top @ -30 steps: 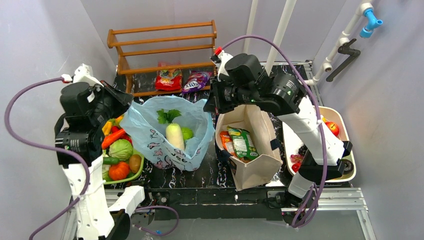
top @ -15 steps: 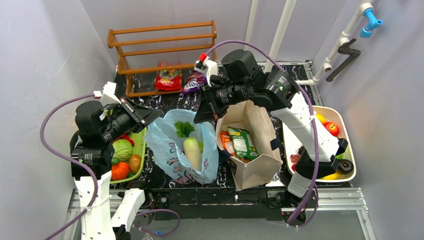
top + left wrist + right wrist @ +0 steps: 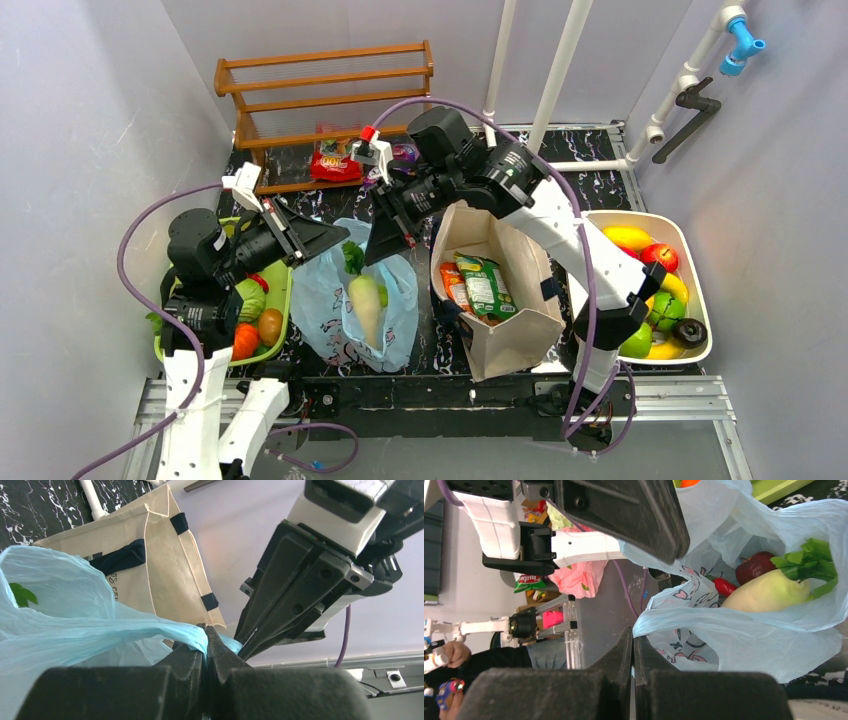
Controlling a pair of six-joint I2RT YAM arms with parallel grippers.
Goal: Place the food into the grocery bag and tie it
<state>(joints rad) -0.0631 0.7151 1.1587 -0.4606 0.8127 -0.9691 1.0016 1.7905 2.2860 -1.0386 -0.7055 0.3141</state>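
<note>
The light-blue grocery bag [image 3: 395, 310] stands mid-table, its mouth drawn narrow. Inside lie a white radish with green leaves [image 3: 364, 300], a dark red apple [image 3: 754, 566] and a red pepper [image 3: 724, 586]. My left gripper [image 3: 343, 236] comes in from the left above the bag and is shut on one blue handle [image 3: 190, 632]. My right gripper [image 3: 371, 257] reaches from the right, almost tip to tip with the left, and is shut on the bag's other thin edge [image 3: 646, 625]. Orange and green snack packets [image 3: 478, 285] sit in the beige tote.
The beige canvas tote [image 3: 520, 335] stands right beside the bag. A green tray [image 3: 284, 305] of vegetables is at the left and a white tray [image 3: 640, 215] of fruit at the right. A wooden rack [image 3: 320, 100] with snack packets [image 3: 337, 160] stands at the back.
Both grippers have swung inward and now meet over the bag. The handles came with them, so the bag's mouth has narrowed.
</note>
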